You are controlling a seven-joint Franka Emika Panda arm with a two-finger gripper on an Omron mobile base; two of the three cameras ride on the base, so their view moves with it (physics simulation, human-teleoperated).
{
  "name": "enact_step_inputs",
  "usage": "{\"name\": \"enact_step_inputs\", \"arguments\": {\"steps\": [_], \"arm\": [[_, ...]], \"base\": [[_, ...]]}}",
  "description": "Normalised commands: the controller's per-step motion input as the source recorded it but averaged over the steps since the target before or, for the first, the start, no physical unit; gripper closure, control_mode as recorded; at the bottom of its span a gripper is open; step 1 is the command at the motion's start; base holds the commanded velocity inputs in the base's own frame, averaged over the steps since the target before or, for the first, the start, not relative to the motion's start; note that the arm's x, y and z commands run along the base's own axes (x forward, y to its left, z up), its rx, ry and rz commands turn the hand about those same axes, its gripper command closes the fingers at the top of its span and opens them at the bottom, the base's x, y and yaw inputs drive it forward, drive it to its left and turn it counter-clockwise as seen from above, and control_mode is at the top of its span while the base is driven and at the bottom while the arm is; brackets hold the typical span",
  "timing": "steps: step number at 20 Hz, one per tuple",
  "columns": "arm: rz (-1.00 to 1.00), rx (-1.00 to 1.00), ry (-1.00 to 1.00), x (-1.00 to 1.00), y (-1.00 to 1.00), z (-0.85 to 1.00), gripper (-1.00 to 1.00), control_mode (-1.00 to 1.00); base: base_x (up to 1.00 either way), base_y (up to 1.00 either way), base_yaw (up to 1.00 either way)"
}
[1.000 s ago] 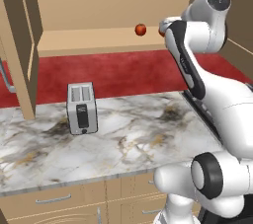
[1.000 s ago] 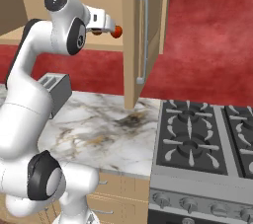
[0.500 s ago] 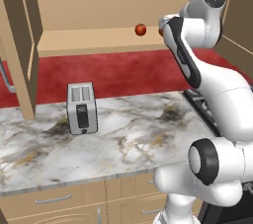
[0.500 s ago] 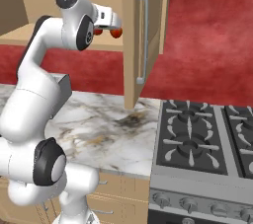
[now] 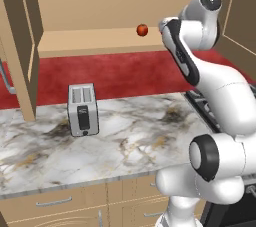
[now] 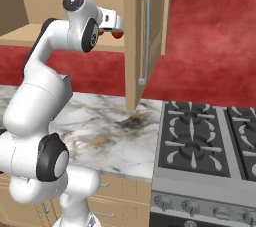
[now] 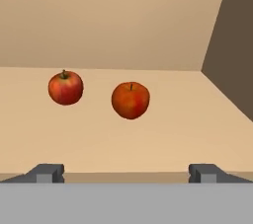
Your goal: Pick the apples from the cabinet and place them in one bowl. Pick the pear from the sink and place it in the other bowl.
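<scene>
Two small red apples rest on the plain shelf of the open tan cabinet (image 5: 100, 41). In the hand view, one apple (image 7: 65, 87) lies to the left and the other apple (image 7: 130, 99) sits near the middle, slightly closer. My gripper (image 7: 126, 172) is open in front of the shelf edge, level with the apples and short of them, with nothing between its fingertips (image 7: 47, 172). From the left base one apple (image 5: 142, 30) shows just left of my raised hand. From the right base my hand (image 6: 112, 21) points into the cabinet. The pear, sink and bowls are out of view.
A silver toaster (image 5: 82, 109) stands on the marble counter (image 5: 140, 141) below the cabinet. An open cabinet door with a long bar handle (image 6: 143, 36) hangs just right of my hand. A gas stove (image 6: 210, 141) adjoins the counter on the right.
My hand has edged a little closer to the cabinet shelf and the apples. The jaws have stayed open, and the apples have not moved.
</scene>
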Motion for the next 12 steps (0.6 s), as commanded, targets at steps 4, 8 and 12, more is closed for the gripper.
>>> {"name": "enact_step_inputs", "arguments": {"steps": [4, 8, 12], "arm": [[0.00, 0.00, 0.00, 0.27, 0.00, -0.02, -1.00, -1.00], [0.00, 0.00, 0.00, 0.35, 0.00, 0.00, -1.00, -1.00], [0.00, 0.00, 0.00, 0.34, -0.03, 0.00, -1.00, -1.00]], "base": [[0.00, 0.00, 0.00], [0.00, 0.00, 0.00], [0.00, 0.00, 0.00]]}}
